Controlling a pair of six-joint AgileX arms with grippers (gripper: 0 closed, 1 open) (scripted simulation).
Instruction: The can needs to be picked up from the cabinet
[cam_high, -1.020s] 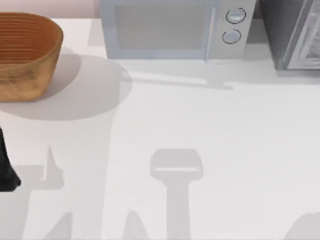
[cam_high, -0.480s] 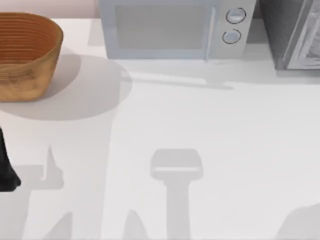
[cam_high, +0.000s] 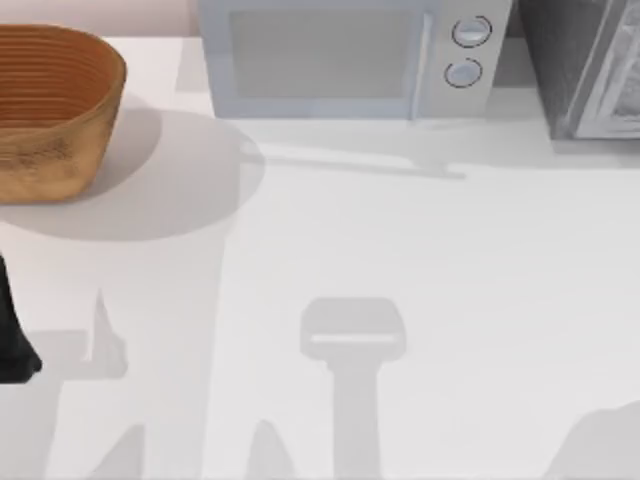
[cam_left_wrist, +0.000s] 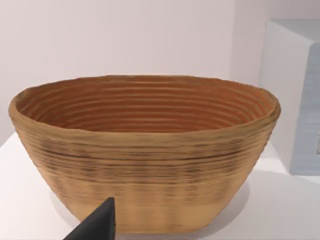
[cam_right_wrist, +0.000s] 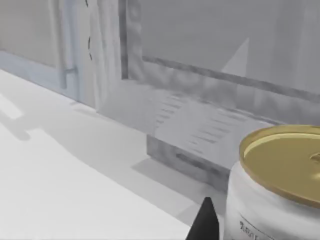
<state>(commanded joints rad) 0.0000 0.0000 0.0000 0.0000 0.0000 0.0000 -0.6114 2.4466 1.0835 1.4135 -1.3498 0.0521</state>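
The can (cam_right_wrist: 280, 175) has a white body and a gold lid, and it stands close in the right wrist view. It is just in front of the grey cabinet (cam_right_wrist: 210, 75), whose open lower part lies behind it. A dark tip of my right gripper (cam_right_wrist: 205, 222) shows right beside the can, apart from it. In the top view the cabinet (cam_high: 585, 70) stands at the back right. My left arm (cam_high: 12, 340) is parked at the table's left edge, and a tip of my left gripper (cam_left_wrist: 95, 226) faces the basket.
A woven wicker basket (cam_high: 55, 110) sits at the back left, also close in the left wrist view as the basket (cam_left_wrist: 145, 150). A white microwave (cam_high: 350, 60) stands at the back middle, beside the cabinet. Arm shadows fall across the white table (cam_high: 450, 260).
The shadow at the top view's lower right corner has grown a little toward the left and up. The left arm, basket and microwave have not moved.
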